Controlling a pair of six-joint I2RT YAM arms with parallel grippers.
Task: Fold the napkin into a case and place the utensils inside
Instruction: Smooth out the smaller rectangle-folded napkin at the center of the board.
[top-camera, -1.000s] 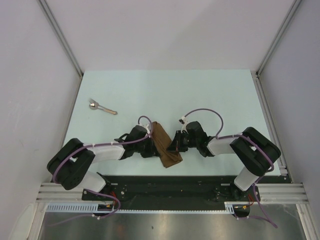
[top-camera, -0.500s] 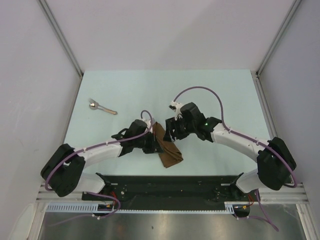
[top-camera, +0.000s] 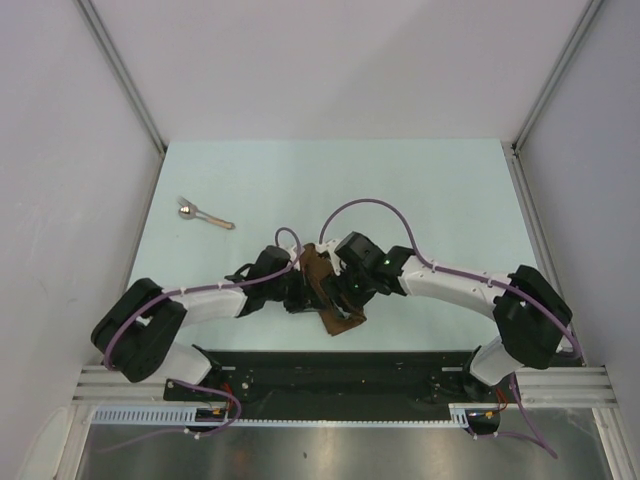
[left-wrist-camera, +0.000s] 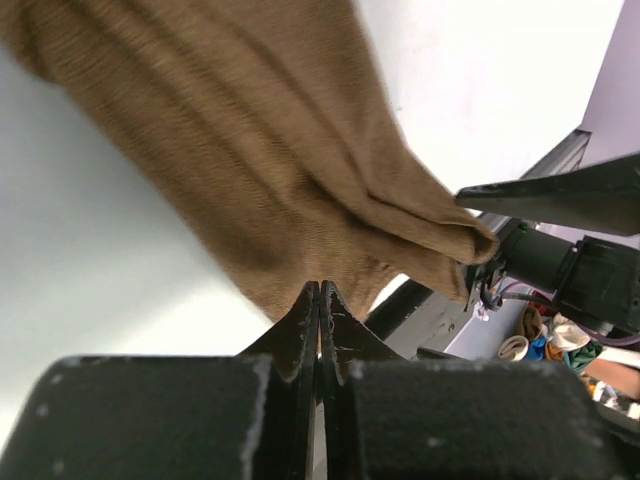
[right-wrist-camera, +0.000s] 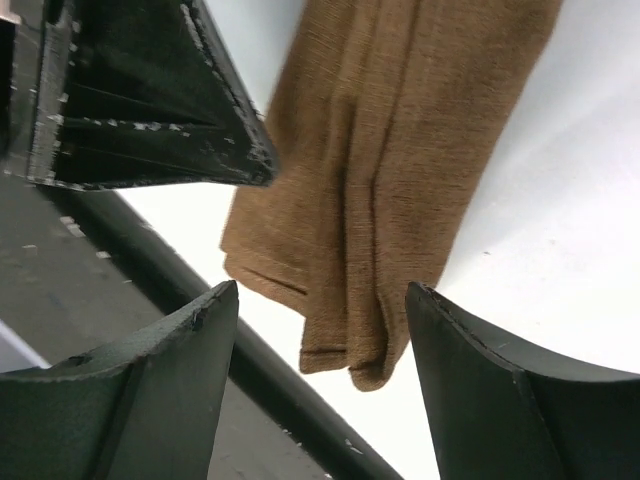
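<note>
Setting: pale green table (top-camera: 430, 190), bare white walls (top-camera: 330, 70) on three sides.
Napkin (top-camera: 340, 316): at 6 o'clock on the table, near the front edge between the two arms. It is folded into a narrow brown strip with layered creases and runs roughly 11 to 5 o'clock.
Left claw (left-wrist-camera: 320, 295): fingers together, with the tips on the napkin's long edge. There is no cloth between them.
Right claw (right-wrist-camera: 320, 300): fingers apart, straddling the napkin's near end and not touching it.
Utensils (top-camera: 203, 214): lie together at 10 o'clock, well apart from napkin and arms. Two are visible, a spoon and a fork.
Done: napkin narrowed to strip form.
Unclear: whether the strip already has a usable pocket.
Left: finish and settle the case, fetch the utensils, slide them in.
Progress: roughly the fold stage; nothing loaded.
</note>
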